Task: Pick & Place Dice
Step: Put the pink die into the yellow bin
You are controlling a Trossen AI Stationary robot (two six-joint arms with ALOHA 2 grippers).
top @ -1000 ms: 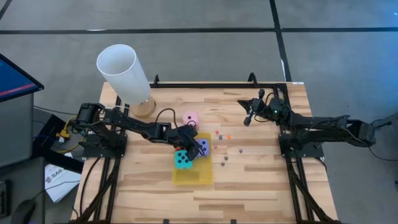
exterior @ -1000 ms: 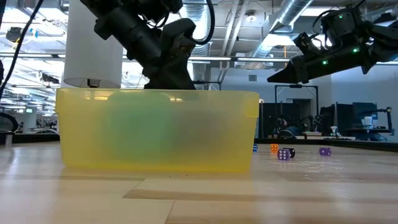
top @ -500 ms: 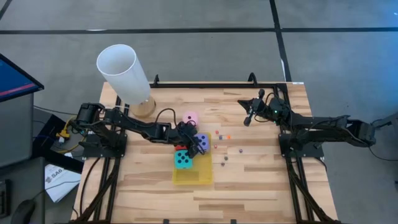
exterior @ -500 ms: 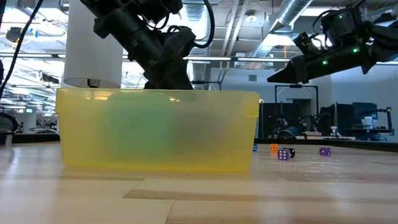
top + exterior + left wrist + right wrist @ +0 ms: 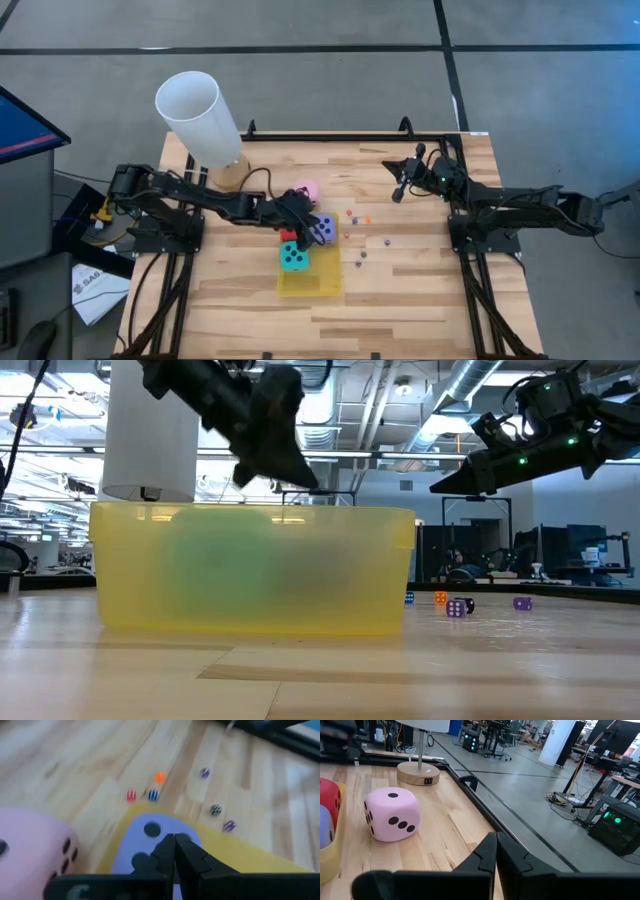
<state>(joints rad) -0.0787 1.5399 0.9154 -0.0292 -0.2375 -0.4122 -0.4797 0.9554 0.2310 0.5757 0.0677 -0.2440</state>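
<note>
A yellow tray (image 5: 308, 282) sits at mid-table. In it lie the cyan die (image 5: 293, 257), the purple die (image 5: 324, 230) in the far right corner, and the red die (image 5: 288, 236), mostly hidden by my left arm. The pink die (image 5: 391, 814) rests on the table just beyond the tray. My left gripper (image 5: 303, 217) is shut and hangs above the tray's far end, over the purple die (image 5: 145, 837), clear of the rim in the low view (image 5: 305, 480). My right gripper (image 5: 399, 192) is shut and held high at the far right. Tiny dice (image 5: 363, 254) lie to the tray's right.
A tall white cylinder on a round wooden base (image 5: 231, 172) stands at the far left corner. Small coloured dice (image 5: 457, 607) are scattered between the tray and the right arm. A black rail (image 5: 470, 782) edges the table's far side.
My left gripper has risen out of the tray's far end, staying shut, and has rolled a little as it shifted slightly toward the table's far side. The right arm has kept still.
</note>
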